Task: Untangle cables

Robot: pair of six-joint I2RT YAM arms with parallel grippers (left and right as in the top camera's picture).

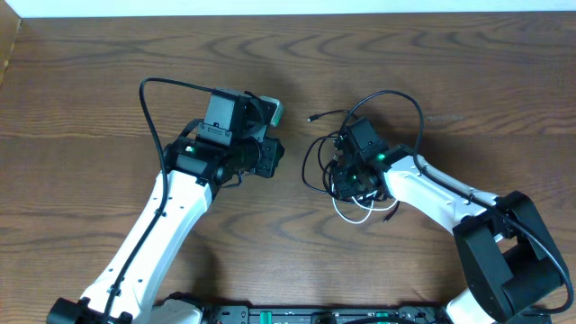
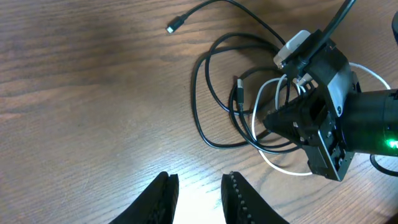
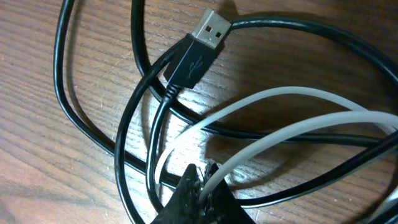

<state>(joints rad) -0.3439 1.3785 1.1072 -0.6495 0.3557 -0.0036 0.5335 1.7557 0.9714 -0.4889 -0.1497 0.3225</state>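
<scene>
The cables lie tangled in a loose coil at mid-right of the table. The black cable [image 1: 310, 162] loops round the outside, and the white cable [image 1: 355, 214] shows at the coil's near side. My right gripper [image 3: 204, 180] is down in the coil, shut on a strand of the white cable [image 3: 280, 140]. The black cable [image 3: 62, 93] loops around it, with its USB plug [image 3: 202, 40] lying just beyond. My left gripper [image 2: 200, 186] hovers left of the coil, open a little with nothing between its fingers. From there I see the black loops [image 2: 200, 118], a small plug [image 2: 173, 27] and the right gripper [image 2: 273, 121].
Bare wooden table [image 1: 90, 81] surrounds the coil. A thicker black arm cable [image 1: 148, 108] arcs over the left arm, and another [image 1: 409, 103] arcs over the right arm above the coil. The table's far edge [image 1: 288, 14] runs along the top.
</scene>
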